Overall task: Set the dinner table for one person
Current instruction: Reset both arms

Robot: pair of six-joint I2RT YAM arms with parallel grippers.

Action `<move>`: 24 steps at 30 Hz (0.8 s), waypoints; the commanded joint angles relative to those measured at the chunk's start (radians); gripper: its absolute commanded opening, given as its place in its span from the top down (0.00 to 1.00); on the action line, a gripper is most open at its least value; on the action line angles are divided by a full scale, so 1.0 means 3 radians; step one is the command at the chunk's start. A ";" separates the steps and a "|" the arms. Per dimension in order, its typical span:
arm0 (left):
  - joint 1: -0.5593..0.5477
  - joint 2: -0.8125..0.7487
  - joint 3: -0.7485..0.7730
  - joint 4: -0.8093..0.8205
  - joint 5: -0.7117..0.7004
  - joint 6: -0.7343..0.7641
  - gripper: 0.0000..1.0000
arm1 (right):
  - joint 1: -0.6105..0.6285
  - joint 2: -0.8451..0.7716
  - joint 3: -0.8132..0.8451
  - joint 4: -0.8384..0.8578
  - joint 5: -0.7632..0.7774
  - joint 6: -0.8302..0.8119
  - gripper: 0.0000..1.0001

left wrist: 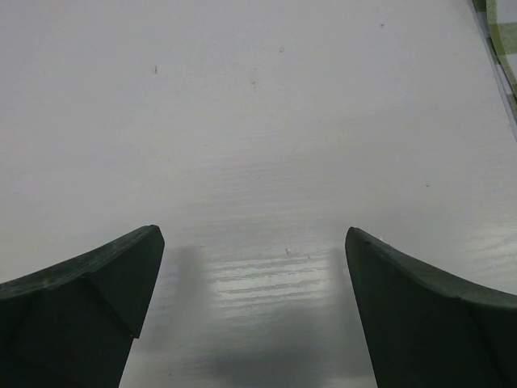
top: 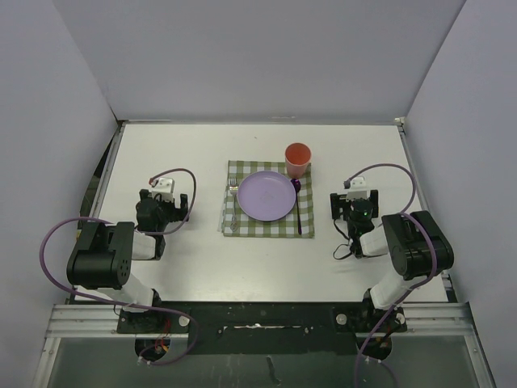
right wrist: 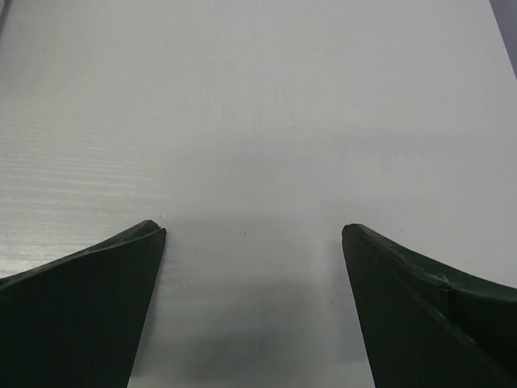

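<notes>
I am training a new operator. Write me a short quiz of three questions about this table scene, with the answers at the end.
1. True or false: the round lilac plastic plate lies on the green-and-white checked cloth.
2. Where does the orange-red plastic cup stand? A) to the left of the plate; B) beyond the plate, towards its right; C) on top of the plate.
3. Fill in: the purple spoon lies along the plate's ____ side.
Key: 1 true; 2 B; 3 right.
</notes>
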 commanded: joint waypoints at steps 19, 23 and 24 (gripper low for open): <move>0.0028 0.0053 0.0120 0.0111 -0.0021 -0.0051 0.02 | -0.0077 -0.0096 0.0118 0.0045 -0.0050 0.0074 0.02; 0.0028 0.0052 0.0116 0.0112 -0.0024 -0.0051 0.02 | -0.0075 -0.0097 0.0118 0.0045 -0.0053 0.0076 0.02; 0.0028 0.0053 0.0119 0.0111 -0.0022 -0.0051 0.02 | -0.0078 -0.0099 0.0118 0.0043 -0.0054 0.0076 0.02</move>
